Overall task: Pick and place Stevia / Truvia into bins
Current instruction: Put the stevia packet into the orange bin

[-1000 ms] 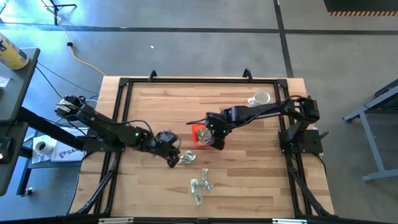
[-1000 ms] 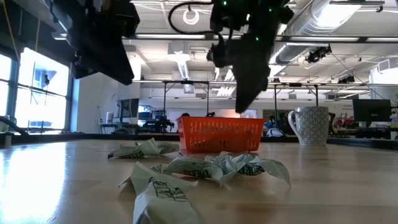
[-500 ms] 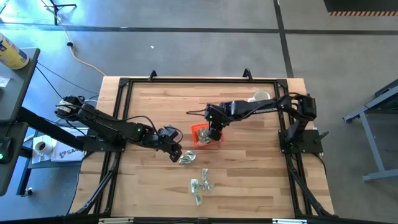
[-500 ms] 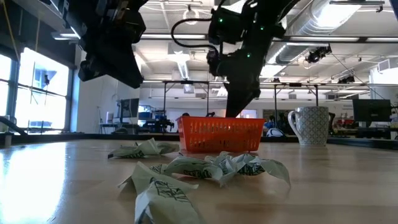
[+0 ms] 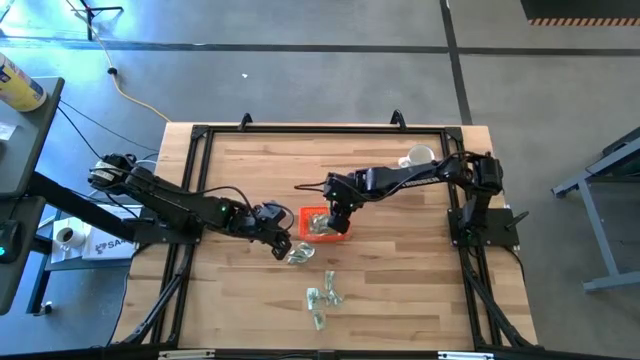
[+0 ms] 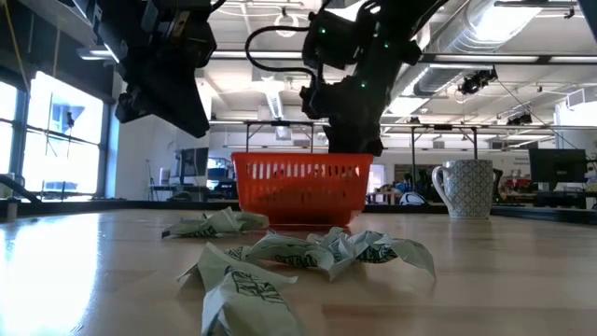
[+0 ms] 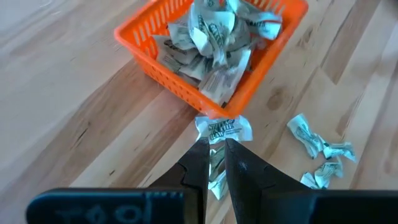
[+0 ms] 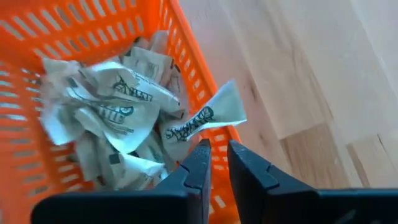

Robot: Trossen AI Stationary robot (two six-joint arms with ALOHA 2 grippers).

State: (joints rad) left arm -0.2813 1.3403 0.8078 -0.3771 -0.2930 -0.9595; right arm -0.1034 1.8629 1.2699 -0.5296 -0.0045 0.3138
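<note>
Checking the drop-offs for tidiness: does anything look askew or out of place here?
Yes. One sachet lies draped over the orange tray's wall, half outside, near the right gripper. The rest sit crumpled inside. Another sachet lies on the table beside the tray.

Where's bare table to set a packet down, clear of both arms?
Free: the wood between the mug and the far frame rail, and the near left corner. Crowded: the middle, where both grippers, the orange tray and the loose packets sit together.
</note>
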